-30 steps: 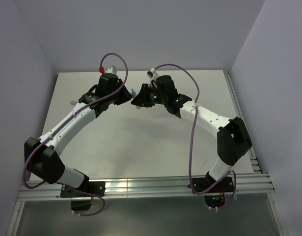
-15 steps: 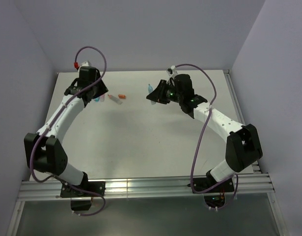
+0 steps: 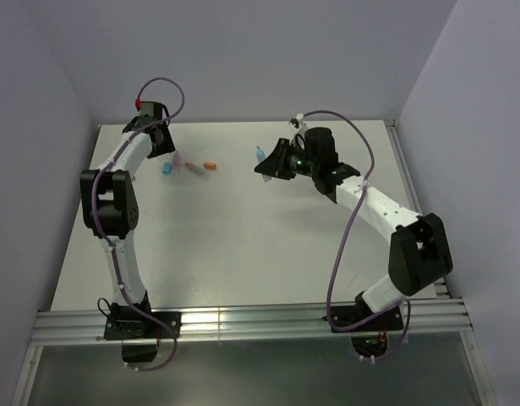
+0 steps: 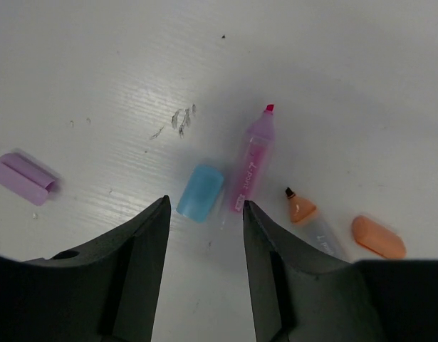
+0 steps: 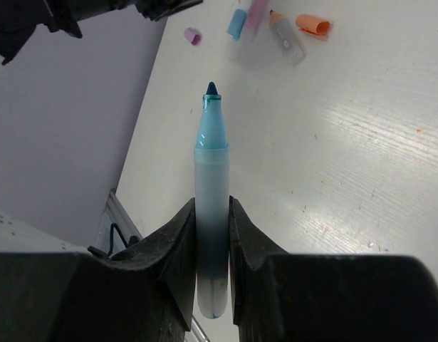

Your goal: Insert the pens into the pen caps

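My right gripper (image 5: 212,214) is shut on the light blue pen (image 5: 211,178), tip pointing away, held above the table; in the top view the blue pen (image 3: 260,154) sits at the gripper (image 3: 265,162). My left gripper (image 4: 204,205) is open and empty, just short of the blue cap (image 4: 200,192) and the pink pen (image 4: 253,160) lying beside it. The clear-orange pen (image 4: 313,224), orange cap (image 4: 377,236) and pink cap (image 4: 23,178) lie nearby. In the top view the left gripper (image 3: 162,150) is at the far left over the blue cap (image 3: 166,168).
The white table (image 3: 243,237) is walled at the back and both sides. The pink pen (image 3: 177,159), clear-orange pen (image 3: 194,167) and orange cap (image 3: 210,166) lie in a row between the grippers. Pen marks (image 4: 181,118) stain the table.
The two grippers have parted from the middle. My left arm has swung to the far left corner and now hangs over the blue cap. My right gripper keeps the blue pen.
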You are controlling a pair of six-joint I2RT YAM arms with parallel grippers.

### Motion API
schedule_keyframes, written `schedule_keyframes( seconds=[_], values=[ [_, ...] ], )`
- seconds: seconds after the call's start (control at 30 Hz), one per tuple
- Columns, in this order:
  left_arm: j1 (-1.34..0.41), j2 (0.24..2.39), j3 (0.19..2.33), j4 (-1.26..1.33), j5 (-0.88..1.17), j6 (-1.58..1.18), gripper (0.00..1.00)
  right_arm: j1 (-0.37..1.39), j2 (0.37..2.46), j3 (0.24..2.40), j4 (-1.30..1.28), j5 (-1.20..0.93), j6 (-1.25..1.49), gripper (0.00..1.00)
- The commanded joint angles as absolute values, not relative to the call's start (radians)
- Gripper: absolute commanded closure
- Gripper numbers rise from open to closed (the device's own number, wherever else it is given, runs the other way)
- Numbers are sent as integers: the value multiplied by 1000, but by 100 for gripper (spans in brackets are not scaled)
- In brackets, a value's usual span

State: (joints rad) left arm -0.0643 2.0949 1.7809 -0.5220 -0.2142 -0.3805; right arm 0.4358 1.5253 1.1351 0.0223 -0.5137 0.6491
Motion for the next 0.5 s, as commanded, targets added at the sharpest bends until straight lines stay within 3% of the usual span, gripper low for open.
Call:
schedule_keyframes(
  seconds=[0.0, 0.47],
  values=[
    [-45, 2121, 1819, -529, -219, -319, 49, 417, 1493, 1118, 49, -545, 624, 100],
    [-5, 2212, 1818, -491, -104, -272, 49, 391, 1494, 1098, 72, -577, 624, 100]
  ],
)
